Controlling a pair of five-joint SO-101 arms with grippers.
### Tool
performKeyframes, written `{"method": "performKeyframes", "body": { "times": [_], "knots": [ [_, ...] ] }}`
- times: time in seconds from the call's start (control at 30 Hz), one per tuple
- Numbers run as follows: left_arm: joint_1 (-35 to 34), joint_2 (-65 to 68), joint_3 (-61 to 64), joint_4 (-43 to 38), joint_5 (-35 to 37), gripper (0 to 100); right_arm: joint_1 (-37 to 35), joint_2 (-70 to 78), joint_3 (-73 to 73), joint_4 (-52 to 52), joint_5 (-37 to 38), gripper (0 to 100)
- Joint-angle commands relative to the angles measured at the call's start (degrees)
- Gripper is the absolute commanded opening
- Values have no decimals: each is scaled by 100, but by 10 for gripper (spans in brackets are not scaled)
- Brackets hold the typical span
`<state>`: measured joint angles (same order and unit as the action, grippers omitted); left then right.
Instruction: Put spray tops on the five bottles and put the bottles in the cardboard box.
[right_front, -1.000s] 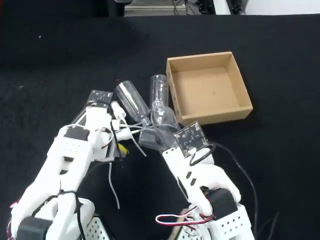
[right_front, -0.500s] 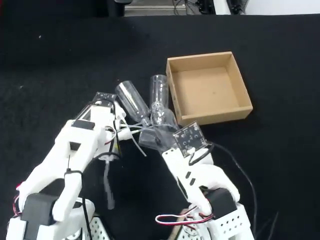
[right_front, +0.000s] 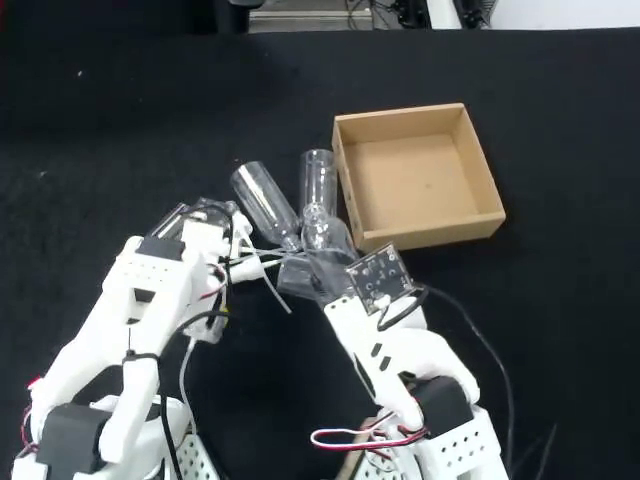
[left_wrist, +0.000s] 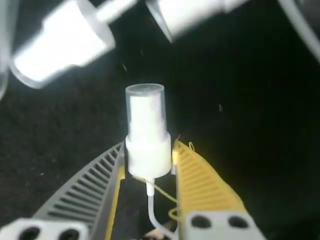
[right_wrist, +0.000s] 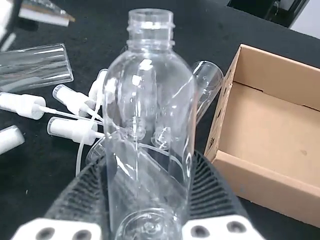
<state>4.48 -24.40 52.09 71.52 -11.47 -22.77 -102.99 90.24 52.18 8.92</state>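
My right gripper is shut on a clear, open-necked bottle that it holds upright; in the high view this bottle stands just in front of the cardboard box. My left gripper is shut on a white spray top with a clear cap, its thin tube trailing back between the fingers. In the high view the left gripper sits left of the bottle, the tube hanging below it. Three more clear bottles lie beside the box.
Loose spray tops lie with their tubes crossing between the two grippers, close to the held bottle. The cardboard box is open and holds nothing. Black cloth covers the table, bare on the far and left sides.
The left arm moved a little and its gripper closed on the spray top; its hanging tube shifted left. The right arm and its bottle stayed put.
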Motion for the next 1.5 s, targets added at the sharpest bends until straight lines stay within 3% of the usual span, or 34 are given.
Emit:
{"method": "performKeyframes", "body": {
  "times": [0.0,0.07,0.27,0.57,0.73,0.87,0.93,1.1,1.33,1.47],
  "knots": [
    [-303,-246,-75,149,-527,117,-62,-567,-66,26,-53,11],
    [-532,-246,-13,158,-668,129,-62,-567,-66,26,-53,11],
    [-910,-246,-180,202,-800,289,-62,-567,-57,35,-53,11],
    [-910,-141,-549,141,-791,296,-62,-567,-40,35,-53,11],
    [-884,554,-585,132,-1213,296,-62,-567,-40,35,-44,11],
    [-884,1125,-954,26,-782,295,-62,-567,-40,35,-44,11],
    [-866,1336,-1042,26,-703,259,-53,-567,-40,53,-44,11],
    [-646,1486,-1033,141,-659,21,-44,-567,-48,53,-44,11],
    [-690,756,-1481,695,-651,30,-62,-567,-48,35,-62,11],
    [-655,-255,-2413,985,18,30,-62,-567,-48,18,-62,11]
  ]
}}
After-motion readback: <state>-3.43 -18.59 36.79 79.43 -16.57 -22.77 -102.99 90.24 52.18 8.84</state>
